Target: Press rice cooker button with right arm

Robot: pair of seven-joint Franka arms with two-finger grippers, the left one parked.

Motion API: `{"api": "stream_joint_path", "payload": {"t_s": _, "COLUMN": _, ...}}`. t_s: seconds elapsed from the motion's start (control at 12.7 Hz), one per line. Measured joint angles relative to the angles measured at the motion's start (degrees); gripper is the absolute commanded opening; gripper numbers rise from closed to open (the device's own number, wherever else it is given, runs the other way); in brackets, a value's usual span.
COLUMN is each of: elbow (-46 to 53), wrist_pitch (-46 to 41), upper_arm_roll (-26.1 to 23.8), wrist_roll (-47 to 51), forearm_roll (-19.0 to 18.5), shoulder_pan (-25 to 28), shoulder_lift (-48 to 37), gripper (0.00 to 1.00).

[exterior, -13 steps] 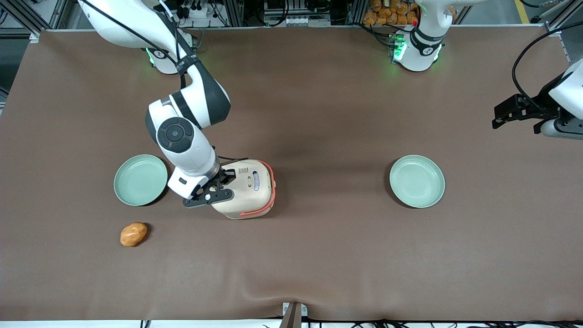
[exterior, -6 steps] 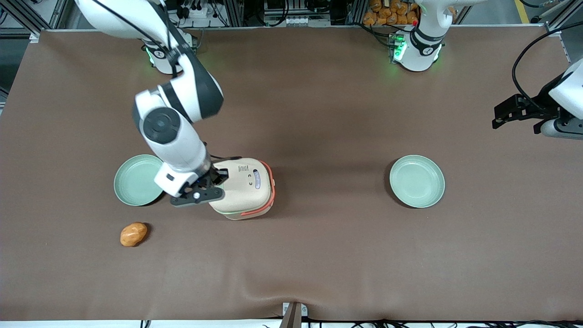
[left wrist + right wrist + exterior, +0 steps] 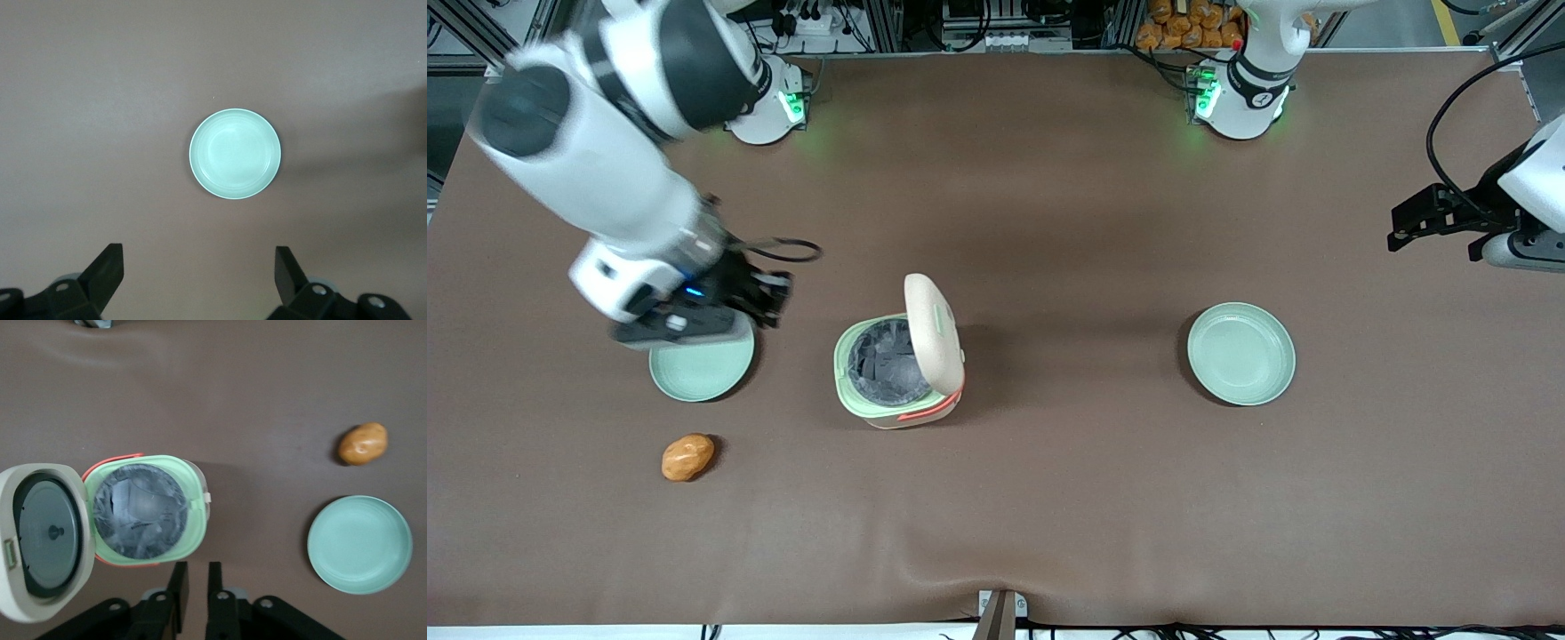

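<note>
Brown cloth-covered table (image 3: 1049, 498), shot from above, with a slight crease at the near edge in the bottom middle of the front frame.

Nearest the camera: orange-brown rounded lump (image 3: 687, 457), low in the frame, alone on the cloth. The wrist camera (image 3: 362, 444) shows it just beside a plate, not touching.

Next row, mid-height in the frame:
- rice cooker (image 3: 889, 416) sits about mid-table, a bit toward the working arm's end. Lid (image 3: 934, 333) is up, hinged open and standing nearly vertical on the side toward the parked arm. Pale green rim (image 3: 193, 513) rings a dark grey pot (image 3: 137, 513). The lid's grey underside (image 3: 50, 533) is visible in the wrist view. Coral band (image 3: 925, 412) shows on the cooker's near side.
- mint-green plate (image 3: 703, 373) toward the working arm's end, near the cooker but apart from it. Its farther edge is covered by the gripper.
- second mint-green plate (image 3: 1240, 354) toward the parked arm's end, well apart from the cooker. It is centred in the left wrist view (image 3: 235, 153).

The right arm (image 3: 596, 169) comes in from the upper part of the frame, blue wrist light on. Its gripper (image 3: 775, 298) hangs above the first plate's farther edge, clear of the cooker and touching nothing. Wrist view: gripper (image 3: 197, 577) fingers (image 3: 179, 583) are drawn close, only a slim gap, holding nothing.

Farthest: two arm bases with green lights (image 3: 783, 102) at the table's top edge.
</note>
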State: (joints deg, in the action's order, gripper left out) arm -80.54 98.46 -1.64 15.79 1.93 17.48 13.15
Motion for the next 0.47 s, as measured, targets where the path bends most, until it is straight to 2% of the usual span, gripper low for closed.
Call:
{"api": "stream_joint_path", "payload": {"t_s": 0.08, "elbow": 0.0, "wrist_pitch": -2.3, "upper_arm_roll": 0.21, "wrist_roll": -1.69, "forearm_roll": 0.03, "shoulder_pan": -1.18, "shoulder_lift": -1.77, "gripper": 1.0}}
{"api": "stream_joint_path", "payload": {"t_s": 0.47, "elbow": -0.5, "wrist_pitch": -12.07, "upper_arm_roll": 5.97, "wrist_roll": -12.88, "forearm_roll": 0.1, "shoulder_pan": -3.01, "shoulder_lift": -8.13, "gripper": 1.0}}
